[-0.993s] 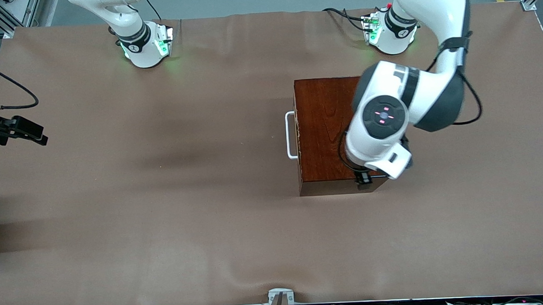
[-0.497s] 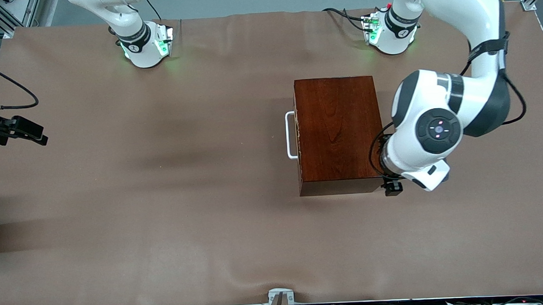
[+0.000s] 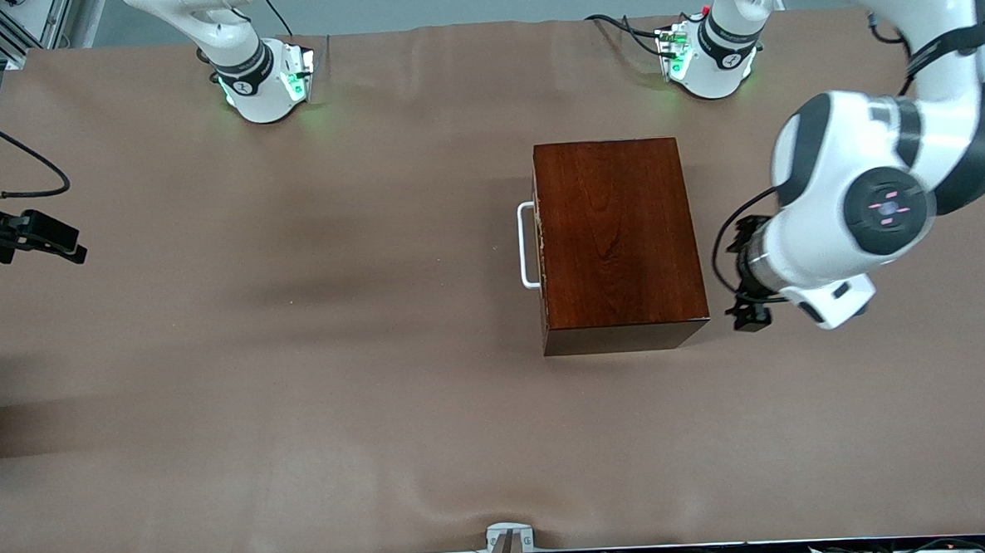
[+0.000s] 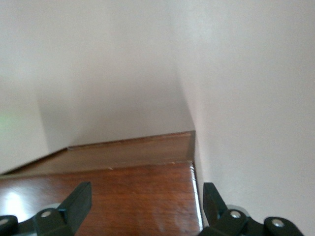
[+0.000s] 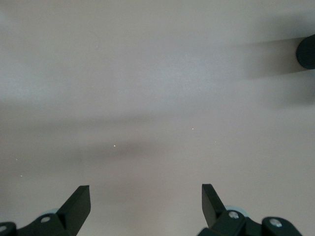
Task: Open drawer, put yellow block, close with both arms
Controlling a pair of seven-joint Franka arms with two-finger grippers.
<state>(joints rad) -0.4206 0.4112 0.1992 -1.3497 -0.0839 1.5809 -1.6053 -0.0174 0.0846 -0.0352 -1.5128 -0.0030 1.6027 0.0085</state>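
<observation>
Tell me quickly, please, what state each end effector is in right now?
Left end effector: open, holding nothing, beside the wooden box.
Right end effector: open, empty, over bare table.

Both arms are glossy white with black joint bands: the left arm (image 3: 870, 168) carries a round black cap with small pink lights and a looping black cable, and the bases glow green. Both grippers' fingers (image 4: 76, 204) are black.

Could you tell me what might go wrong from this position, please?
The left gripper, fingers open, hangs close beside the wooden box, so a careless move might clip and shift it. The drawer is shut with its white handle at the box's right-arm end. The yellow block is not visible.
</observation>
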